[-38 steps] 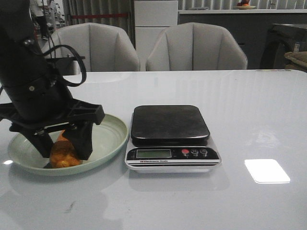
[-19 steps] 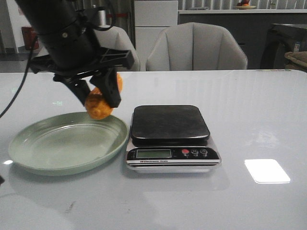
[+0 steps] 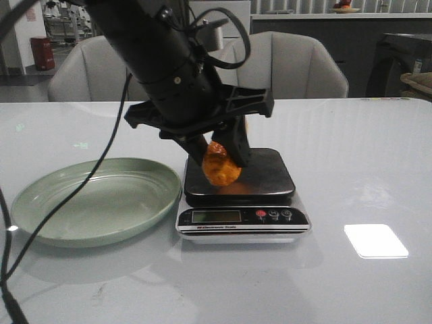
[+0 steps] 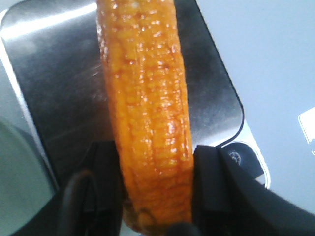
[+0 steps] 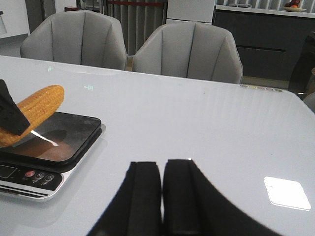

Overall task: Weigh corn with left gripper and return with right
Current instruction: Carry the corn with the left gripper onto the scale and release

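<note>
The orange-yellow corn [image 3: 222, 167] is held in my left gripper [image 3: 221, 156], just above the black platform of the scale [image 3: 266, 177]. In the left wrist view the corn [image 4: 147, 113] runs between the two black fingers [image 4: 209, 177], which are shut on it, over the platform [image 4: 64, 88]. The right wrist view shows the corn [image 5: 34, 110] tilted over the scale [image 5: 64, 147]. My right gripper [image 5: 162, 169] is partly open and empty above the bare table to the right of the scale; it is out of the front view.
A pale green oval plate [image 3: 81, 219], now empty, lies left of the scale. The scale's display and buttons [image 3: 273, 214] face the front. Two grey chairs [image 3: 297, 64] stand behind the table. A bright light patch [image 3: 375, 240] lies on the table at right.
My left gripper lifted the corn out of the green plate and carried it right, then lowered it over the scale's platform. The plate is left empty.
</note>
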Robot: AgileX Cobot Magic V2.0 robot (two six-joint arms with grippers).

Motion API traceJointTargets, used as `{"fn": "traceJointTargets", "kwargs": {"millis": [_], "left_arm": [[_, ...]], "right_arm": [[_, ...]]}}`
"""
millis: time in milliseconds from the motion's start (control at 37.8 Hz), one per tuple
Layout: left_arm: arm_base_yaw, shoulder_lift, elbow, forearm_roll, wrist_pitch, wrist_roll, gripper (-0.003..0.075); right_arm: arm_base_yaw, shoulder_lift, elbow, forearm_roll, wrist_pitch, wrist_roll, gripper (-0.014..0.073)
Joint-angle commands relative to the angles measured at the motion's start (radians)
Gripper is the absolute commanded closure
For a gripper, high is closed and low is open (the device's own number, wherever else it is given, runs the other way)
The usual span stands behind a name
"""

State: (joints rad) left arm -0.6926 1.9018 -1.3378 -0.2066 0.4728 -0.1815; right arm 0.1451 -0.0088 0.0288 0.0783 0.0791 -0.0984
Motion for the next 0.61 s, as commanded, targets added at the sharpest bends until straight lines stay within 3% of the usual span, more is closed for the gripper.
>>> {"fn": "traceJointTargets", "kwargs": {"millis": [0, 185, 238, 583], "left_arm": [[-0.009, -0.019, -0.033, -0.061, -0.089, 0.002, 0.0503], [-0.011, 0.010, -0.047, -0.063, -0.082, 0.002, 0.0155], [-0.011, 0.010, -0.047, -0.063, -0.080, 0.002, 0.0098], [0.032, -0.123, -0.024, -0.014, -0.031, 0.002, 0.0082]], "right_arm": [[-0.006, -0.019, 0.007, -0.012, -0.079, 0.001, 0.0407], [-0.006, -0.019, 0.007, -0.012, -0.079, 0.001, 0.0407], [-0.006, -0.019, 0.007, -0.012, -0.079, 0.001, 0.0407], [-0.006, -0.019, 0.007, -0.012, -0.079, 0.001, 0.0407]]}}
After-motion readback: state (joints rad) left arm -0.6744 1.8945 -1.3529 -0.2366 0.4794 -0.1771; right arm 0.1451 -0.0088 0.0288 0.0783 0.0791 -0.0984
